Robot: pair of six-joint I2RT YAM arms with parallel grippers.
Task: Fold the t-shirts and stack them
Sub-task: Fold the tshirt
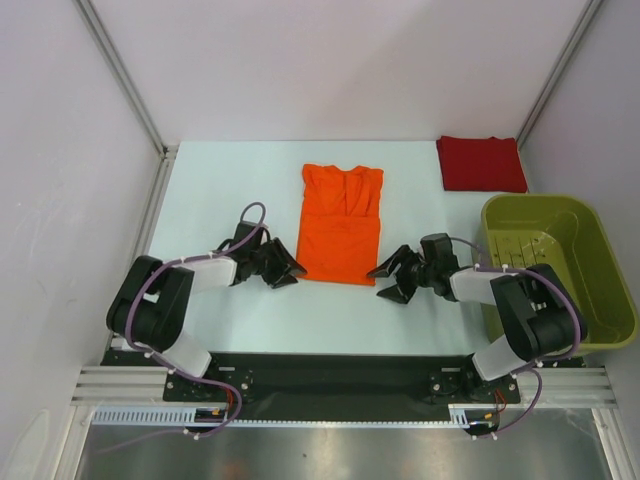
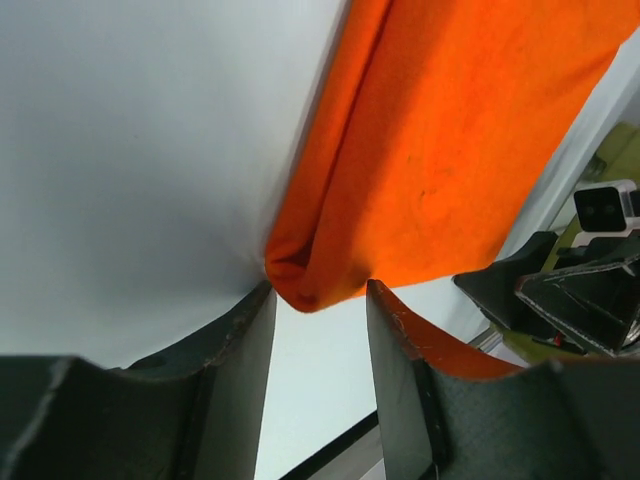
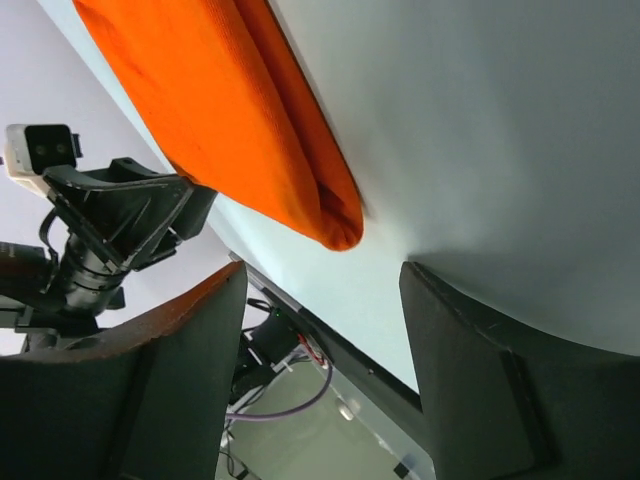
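White panels (image 1: 330, 70) wall in a pale worktop (image 1: 220, 190). Check the left claw (image 1: 292, 271): its jaws stand spread, low over the worktop, with the near left corner of the orange t-shirt (image 1: 342, 225) just ahead of the gap, not pinched. That shirt lies flat at centre, folded into a long strip. The right claw (image 1: 384, 283) is spread wider, empty, near the other corner. You find the dark red t-shirt (image 1: 481, 164) folded far right, behind the olive basket (image 1: 535, 201).

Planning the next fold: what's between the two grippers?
Only the near end of the orange shirt, between left gripper and right gripper in the top view. Wrist views show each open at a near corner.
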